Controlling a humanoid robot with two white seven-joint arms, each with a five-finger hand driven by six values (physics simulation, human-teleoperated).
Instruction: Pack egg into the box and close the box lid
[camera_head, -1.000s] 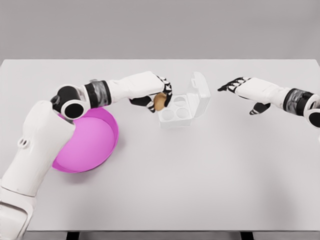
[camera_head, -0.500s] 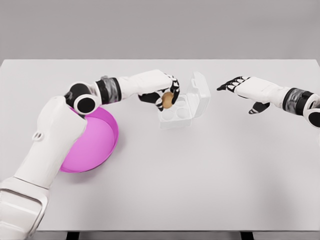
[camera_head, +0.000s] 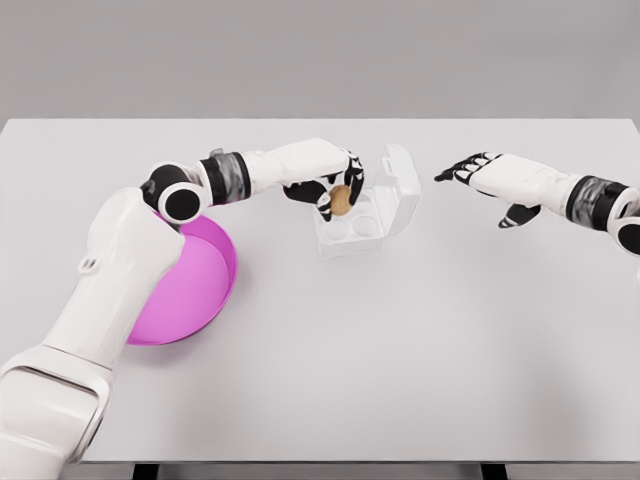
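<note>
A clear plastic egg box (camera_head: 352, 228) lies open at the table's middle back, its lid (camera_head: 400, 185) tilted up on the right side. My left hand (camera_head: 338, 188) is shut on a brown egg (camera_head: 341, 200) and holds it over the box's rear left cup. My right hand (camera_head: 472, 170) hovers to the right of the lid, apart from it, fingers spread and holding nothing.
A magenta bowl (camera_head: 190, 285) sits on the white table (camera_head: 400, 350) at the left, partly behind my left upper arm. The table's far edge runs just behind the box.
My left hand has carried the egg rightward from beside the box's left edge to above its cups. The right hand has stayed where it was.
</note>
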